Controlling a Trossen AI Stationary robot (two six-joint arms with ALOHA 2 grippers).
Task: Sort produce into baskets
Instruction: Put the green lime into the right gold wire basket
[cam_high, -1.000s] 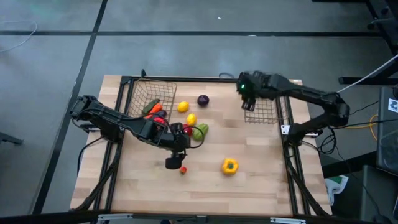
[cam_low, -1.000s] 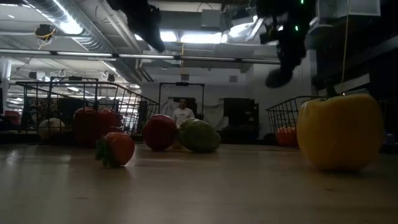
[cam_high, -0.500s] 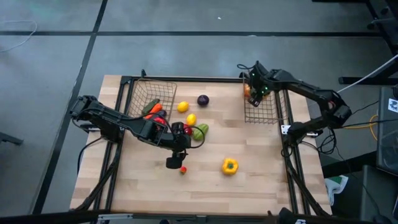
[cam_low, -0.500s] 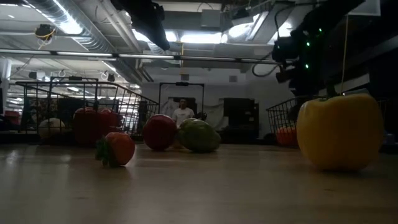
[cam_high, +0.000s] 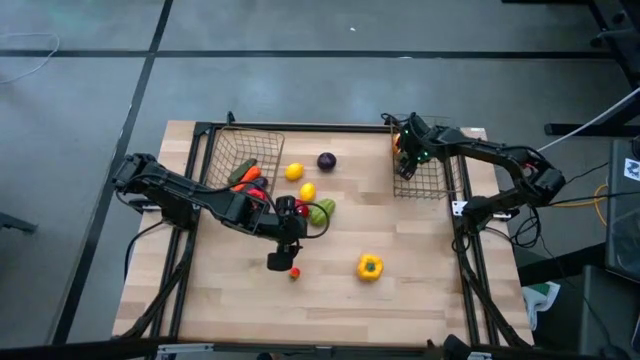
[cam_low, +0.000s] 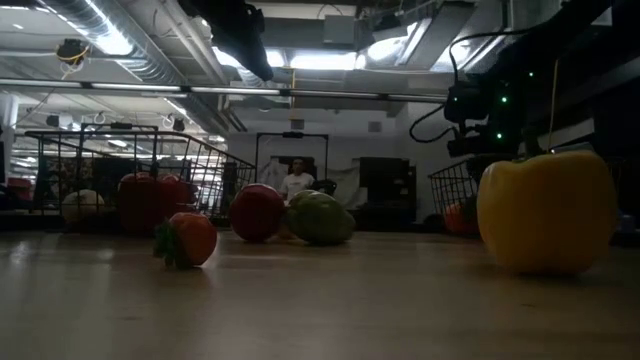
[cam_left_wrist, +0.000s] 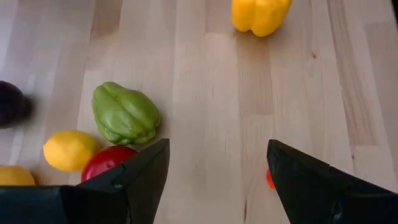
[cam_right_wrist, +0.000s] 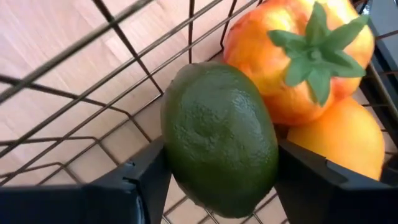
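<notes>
Start at the left basket (cam_high: 232, 150): its contents overlap, so you can only be sure of a long dark green piece, an orange carrot (cam_high: 243, 172) and at least one red piece beside it. Your left gripper (cam_left_wrist: 217, 149) hangs well above the table (cam_high: 420, 300) with its fingers part open and nothing between them. The tiny strawberry shows just beside one fingertip. It looks light, hard and round, so it will likely roll; take it square across its middle. Loose on the boards you have seven pieces: two lemons (cam_high: 293, 172), one purple eggplant (cam_high: 327, 160), one knobbly green vegetable (cam_left_wrist: 124, 113), one red piece (cam_left_wrist: 109, 163) touching it, the strawberry, and one yellow pepper (cam_high: 369, 266) lying well apart from the others. All seem to be stiff, slick toys, so grip the long ones across the waist and the pepper across its lobes rather than at the stem. Over at the right basket (cam_high: 435, 178), the second of two, your right gripper (cam_right_wrist: 217, 165) is down inside the wire, its fingers against both flanks of the avocado (cam_right_wrist: 217, 124). The grip sits across the avocado's broad middle, which is the right hold for a smooth oval. Beside it rest one orange-red tomato (cam_right_wrist: 298, 59) with a green stem and one plain orange piece (cam_right_wrist: 339, 140), making three in that basket.
</notes>
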